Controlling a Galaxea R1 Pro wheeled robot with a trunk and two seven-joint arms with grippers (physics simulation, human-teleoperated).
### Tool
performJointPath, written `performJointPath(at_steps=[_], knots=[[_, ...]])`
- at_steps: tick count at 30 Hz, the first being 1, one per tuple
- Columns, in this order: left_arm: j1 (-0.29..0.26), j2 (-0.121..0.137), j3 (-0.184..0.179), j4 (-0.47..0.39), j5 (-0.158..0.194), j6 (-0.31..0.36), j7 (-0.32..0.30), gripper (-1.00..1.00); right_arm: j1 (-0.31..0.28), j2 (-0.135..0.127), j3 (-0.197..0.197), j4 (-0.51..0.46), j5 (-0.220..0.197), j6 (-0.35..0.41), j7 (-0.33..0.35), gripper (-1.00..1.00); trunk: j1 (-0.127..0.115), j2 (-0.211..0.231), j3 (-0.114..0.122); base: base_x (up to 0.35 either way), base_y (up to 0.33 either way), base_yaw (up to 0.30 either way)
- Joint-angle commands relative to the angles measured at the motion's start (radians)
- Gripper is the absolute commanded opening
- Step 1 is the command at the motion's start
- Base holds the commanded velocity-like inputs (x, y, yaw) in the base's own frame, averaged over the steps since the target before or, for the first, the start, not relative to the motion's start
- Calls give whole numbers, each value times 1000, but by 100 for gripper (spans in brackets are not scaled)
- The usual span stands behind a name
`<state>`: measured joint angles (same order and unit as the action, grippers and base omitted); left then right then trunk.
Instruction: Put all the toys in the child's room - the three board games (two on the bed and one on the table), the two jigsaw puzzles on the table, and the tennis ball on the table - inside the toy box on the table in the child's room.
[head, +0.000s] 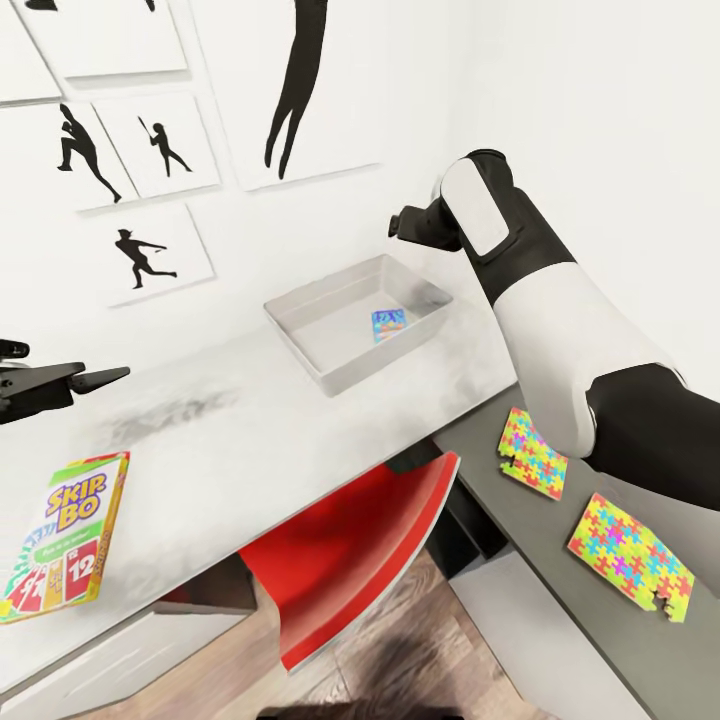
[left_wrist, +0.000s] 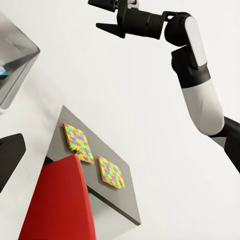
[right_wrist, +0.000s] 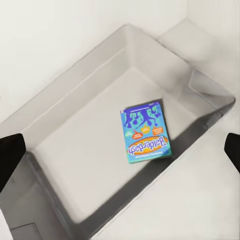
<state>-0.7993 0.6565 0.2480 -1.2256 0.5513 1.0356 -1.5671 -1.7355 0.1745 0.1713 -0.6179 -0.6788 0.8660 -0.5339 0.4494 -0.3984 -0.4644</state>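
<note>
The light grey toy box stands on the white table by the wall. A blue board game lies flat on its floor. My right gripper hovers open and empty above the box. The green Skip-Bo board game lies near the table's front left. My left gripper hangs open above the table, past that game. Two jigsaw puzzles lie on the grey table. The tennis ball and the bed are out of view.
A red chair is tucked under the gap between the two tables. Black sports silhouette pictures hang on the white wall behind. Wood-plank floor shows below the chair.
</note>
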Motion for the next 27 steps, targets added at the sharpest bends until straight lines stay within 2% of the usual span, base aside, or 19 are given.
performJointPath(at_steps=[1,19,27], knots=[[0,0,-1,0,0,11,-4,100,-1,0,2,0,-8,2,-9,100,1,-2,0,0,0,0],[3,-8,-4,0,-7,9,-4,100,-1,0,3,0,-10,5,-12,100,1,-2,30,-3,0,0],[8,-9,-4,0,-9,8,-4,100,-1,0,4,1,-14,5,-12,100,1,-2,43,-166,0,24]])
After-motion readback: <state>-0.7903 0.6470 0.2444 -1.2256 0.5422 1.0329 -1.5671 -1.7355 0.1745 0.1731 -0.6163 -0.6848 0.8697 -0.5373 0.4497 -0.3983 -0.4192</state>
